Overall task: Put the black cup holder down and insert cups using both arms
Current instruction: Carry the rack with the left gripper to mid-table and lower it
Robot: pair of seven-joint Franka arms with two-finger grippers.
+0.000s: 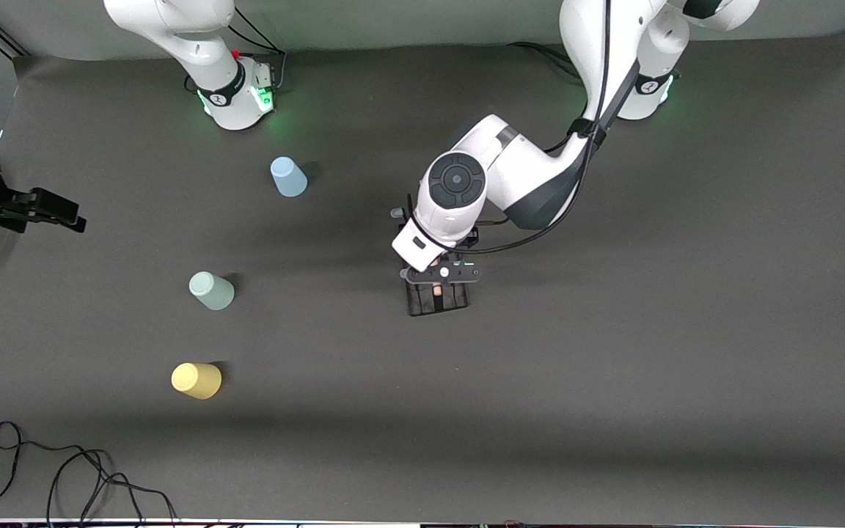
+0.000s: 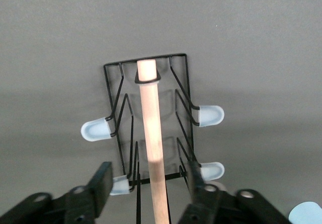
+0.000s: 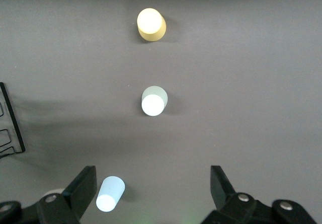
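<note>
The black wire cup holder with wooden rod handle (image 2: 151, 123) is set mid-table, its rod lengthwise between the spread fingers of the left gripper (image 2: 148, 181). The right gripper (image 3: 153, 186), spread empty, is nearer the pale blue plastic cup (image 1: 288, 177).

The small wire rack (image 2: 147, 121) was black, with a light wooden rod and pale blue prong caps. The three small plastic tumblers were pale blue (image 1: 288, 177), mint green (image 1: 211, 290) and yellow (image 1: 196, 380). The table (image 1: 613, 381) was dark grey.

Black wire rack (image 1: 437, 297) w/ wood handle upright mid-counter; blue (image 1: 288, 177), mint (image 1: 211, 290), yellow (image 1: 196, 380) cups upside down toward right arm's end.
</note>
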